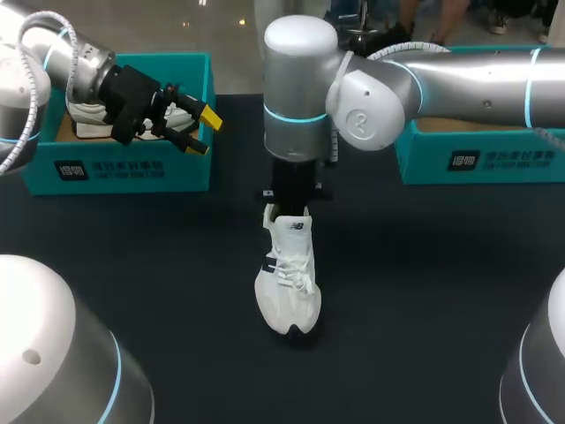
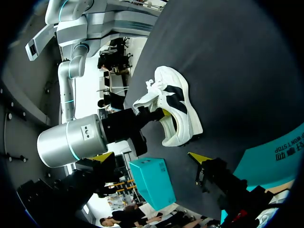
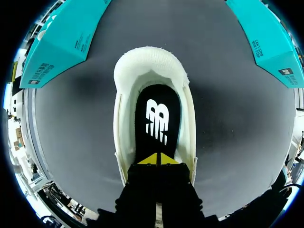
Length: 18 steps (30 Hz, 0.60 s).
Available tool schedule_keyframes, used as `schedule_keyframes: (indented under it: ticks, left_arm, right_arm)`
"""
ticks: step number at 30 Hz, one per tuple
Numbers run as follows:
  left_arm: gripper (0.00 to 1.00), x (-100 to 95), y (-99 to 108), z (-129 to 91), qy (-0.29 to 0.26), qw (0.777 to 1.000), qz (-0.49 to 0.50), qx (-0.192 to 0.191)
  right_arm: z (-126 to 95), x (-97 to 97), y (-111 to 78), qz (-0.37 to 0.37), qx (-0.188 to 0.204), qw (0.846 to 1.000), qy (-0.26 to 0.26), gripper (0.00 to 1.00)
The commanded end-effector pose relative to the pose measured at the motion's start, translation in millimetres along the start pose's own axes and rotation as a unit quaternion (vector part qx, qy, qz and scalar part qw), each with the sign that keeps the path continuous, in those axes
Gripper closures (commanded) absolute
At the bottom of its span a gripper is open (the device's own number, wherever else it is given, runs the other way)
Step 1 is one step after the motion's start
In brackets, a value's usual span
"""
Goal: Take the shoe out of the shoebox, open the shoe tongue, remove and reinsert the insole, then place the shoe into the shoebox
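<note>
Since the right pincer (image 3: 156,159) has its tips pressed together inside the white shoe (image 1: 287,291), it should nip the black insole (image 3: 157,118) edge and lift slowly; the left pincer (image 1: 205,132) hangs wide.

Place: a robot lab, set up as a test bench.
Machines: a silver left arm (image 1: 53,53) comes in at the upper left of the head view and a silver right arm (image 1: 459,84) at the upper right, each with glowing blue-green rings at its joints.
Work surface: a plain black counter (image 1: 441,291) fills the middle.
Props: a teal left shoebox (image 1: 132,168), a teal right shoebox (image 1: 477,163) and one white shoe (image 1: 289,283) at centre, laid out as for a staged trial.
</note>
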<state>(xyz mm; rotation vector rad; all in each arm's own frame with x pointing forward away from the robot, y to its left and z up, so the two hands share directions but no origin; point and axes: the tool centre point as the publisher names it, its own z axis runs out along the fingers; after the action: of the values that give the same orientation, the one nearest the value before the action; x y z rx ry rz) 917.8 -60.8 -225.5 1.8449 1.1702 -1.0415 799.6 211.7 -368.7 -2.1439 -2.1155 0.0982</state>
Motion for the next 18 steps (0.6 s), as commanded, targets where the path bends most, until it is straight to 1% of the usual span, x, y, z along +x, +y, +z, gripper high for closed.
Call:
schedule_keyframes:
  ticks: [1,7,14,15,16,17,18]
  left_arm:
    - [0.0,0.1,0,0,0.001,1.0,0.001,0.0]
    - [0.0,0.1,0,0,0.001,1.0,0.001,0.0]
    - [0.0,0.1,0,0,0.001,1.0,0.001,0.0]
    - [0.0,0.1,0,0,0.001,1.0,0.001,0.0]
    - [0.0,0.1,0,0,0.001,1.0,0.001,0.0]
    - [0.0,0.1,0,0,0.001,1.0,0.001,0.0]
    - [0.0,0.1,0,0,0.001,1.0,0.001,0.0]
  right_arm:
    - [-10,-4.7,-2.6,0.001,0.011,1.0,-0.003,1.0]
    - [-11,-2.6,-8.3,0.0,0.034,0.999,-0.004,1.0]
    - [-10,-1.1,-10.8,0.001,0.054,0.998,-0.012,1.0]
    - [-10,-1.4,-11.8,0.002,0.055,0.998,-0.012,0.75]
    - [-11,-1.5,-12.1,0.002,0.055,0.998,-0.013,0.64]
    - [-11,-1.7,-12.6,0.003,0.057,0.998,-0.014,0.58]
    - [-12,-2.1,-12.9,0.004,0.057,0.998,-0.015,0.05]
